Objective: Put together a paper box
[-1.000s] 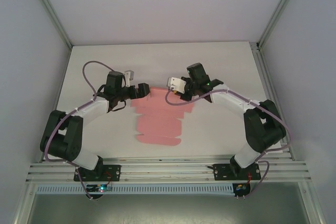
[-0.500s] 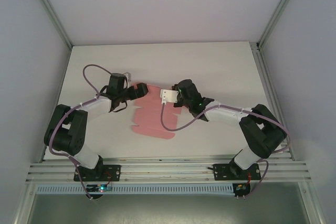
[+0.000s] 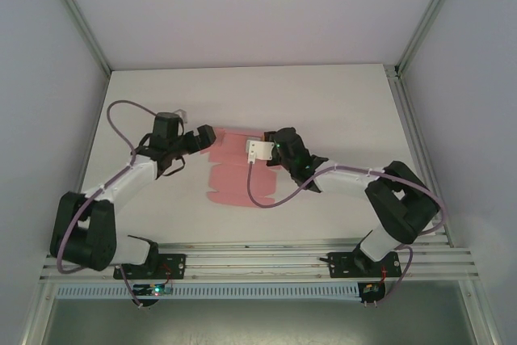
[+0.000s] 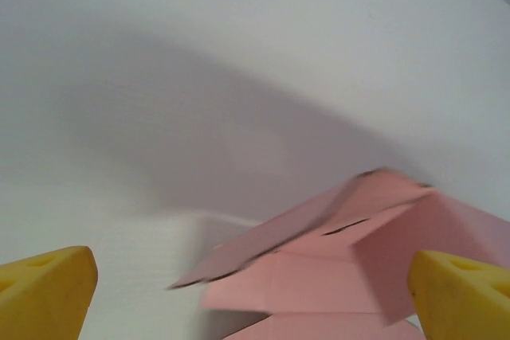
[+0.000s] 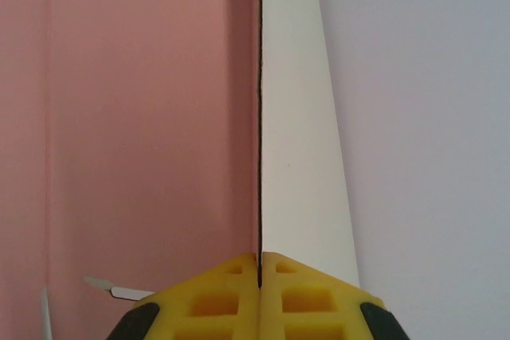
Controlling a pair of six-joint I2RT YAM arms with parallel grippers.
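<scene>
The pink paper box (image 3: pixel 234 174) is a die-cut card sheet lying mid-table between both arms. My left gripper (image 3: pixel 203 136) is at its far left corner. In the left wrist view the left gripper (image 4: pixel 255 298) is open, its yellow fingertips (image 4: pixel 48 292) wide apart with the paper box (image 4: pixel 335 276) between them, one flap lifted off the table. My right gripper (image 3: pixel 273 154) is at the sheet's right edge. In the right wrist view the right gripper (image 5: pixel 260 262) is shut on an upright flap of the paper box (image 5: pixel 143 117), seen edge-on.
The white table (image 3: pixel 339 111) is bounded by grey walls on three sides and a metal rail along the near edge (image 3: pixel 258 260). Purple cables (image 3: pixel 121 111) loop off both arms above the tabletop.
The right gripper has stayed at the sheet's right edge. The left arm has swung out to the left.
</scene>
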